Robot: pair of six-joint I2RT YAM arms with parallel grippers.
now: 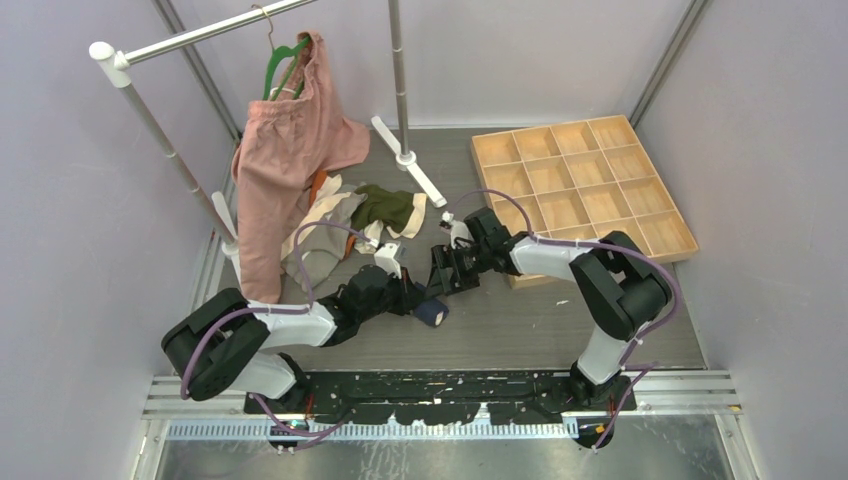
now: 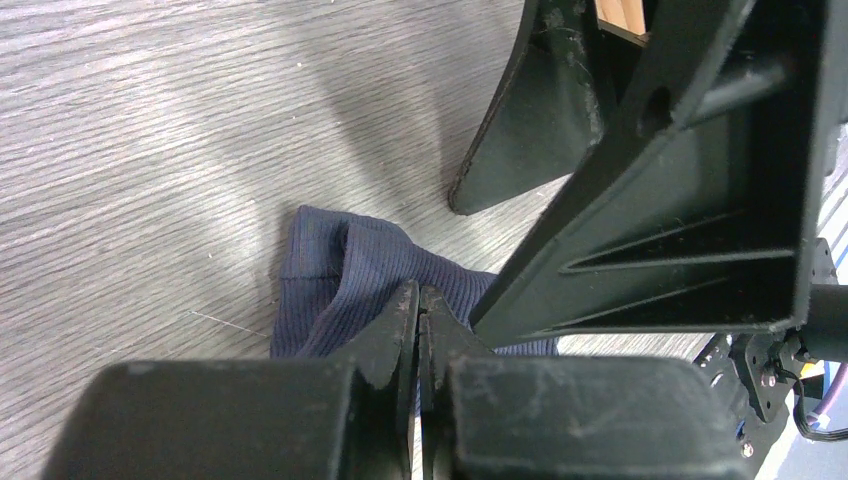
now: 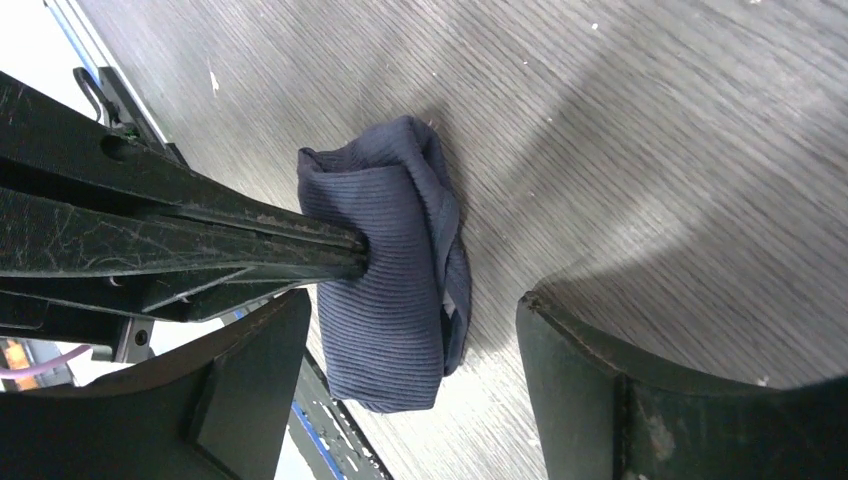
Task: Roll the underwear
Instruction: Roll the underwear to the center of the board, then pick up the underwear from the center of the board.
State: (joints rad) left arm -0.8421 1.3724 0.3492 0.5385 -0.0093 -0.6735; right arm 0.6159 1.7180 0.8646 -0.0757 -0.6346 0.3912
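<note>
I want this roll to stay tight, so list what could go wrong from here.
1. The left pincer is shut on a fold of the navy underwear; pulling away without opening first could drag the roll loose.
2. The right pincer stands open astride the roll and holds nothing, so the outer wrap may spring open.

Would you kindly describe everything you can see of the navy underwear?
The navy underwear is ribbed, soft knit fabric, bunched into a loose roll lying on the grey wood-grain table. The left gripper, shut, pinches into its side. The right gripper stands open astride it, not touching.
</note>
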